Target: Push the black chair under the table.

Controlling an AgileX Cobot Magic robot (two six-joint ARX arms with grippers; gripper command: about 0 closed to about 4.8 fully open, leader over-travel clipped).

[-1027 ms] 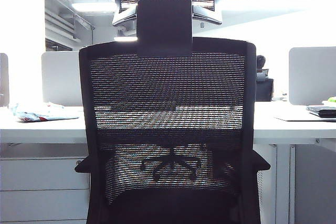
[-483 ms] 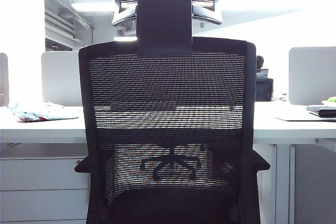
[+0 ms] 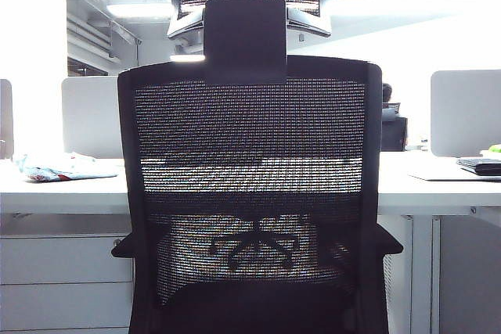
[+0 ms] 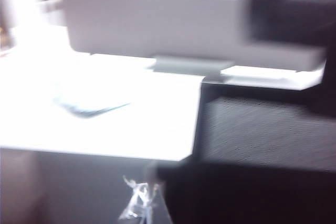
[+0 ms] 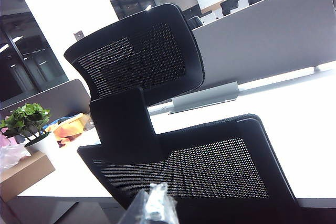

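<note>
Exterior view: black chair (image 3: 249,193) at centre, before white surface (image 3: 63,189); no end effector visible. Wrist views only: left end effector (image 4: 143,205) and right end effector (image 5: 152,205) tips, chair at 12 o'clock of right one; both closed.

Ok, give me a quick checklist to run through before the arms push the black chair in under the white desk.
1. Black chair squarely faces the white desk: ok.
2. Chair seat already under the desk: cannot tell, the mesh back hides it.
3. Left gripper on the chair: not ok, it sits just beside the chair back, not touching; image blurred.
4. Right gripper on the chair: cannot tell, its tip is close behind the back.
5. Jaw state, both grippers: closed, empty.
6. Armrests clear the desk's drawer unit: cannot tell.
</note>
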